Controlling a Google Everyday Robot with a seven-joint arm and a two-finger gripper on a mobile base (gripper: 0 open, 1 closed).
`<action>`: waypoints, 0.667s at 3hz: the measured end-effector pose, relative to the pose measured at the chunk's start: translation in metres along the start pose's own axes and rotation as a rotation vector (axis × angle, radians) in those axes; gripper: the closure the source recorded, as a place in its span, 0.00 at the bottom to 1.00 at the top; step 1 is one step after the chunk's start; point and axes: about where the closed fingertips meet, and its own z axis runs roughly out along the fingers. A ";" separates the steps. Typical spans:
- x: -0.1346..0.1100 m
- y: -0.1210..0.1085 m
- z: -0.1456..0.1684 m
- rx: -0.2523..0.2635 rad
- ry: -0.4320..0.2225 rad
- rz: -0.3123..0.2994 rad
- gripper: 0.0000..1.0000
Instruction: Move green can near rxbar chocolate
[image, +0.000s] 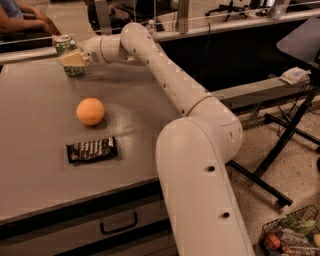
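Green can: stood upright well beyond the orange ball, slightly to its left, at the far edge of the table. Chocolate bar: lay flat just on the ball's near side, well apart from the can. Gripper: sat beyond the ball, against the can's front, partly covering it; clamped or loose, could not be told. White arm: stretched in from right of the ball.

The green can stands upright against the gripper, well apart at about 12 o'clock from the flat, dark chocolate bar.
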 end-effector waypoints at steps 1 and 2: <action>-0.021 -0.005 -0.040 0.043 -0.008 -0.004 0.87; -0.032 0.005 -0.091 0.078 -0.043 -0.016 1.00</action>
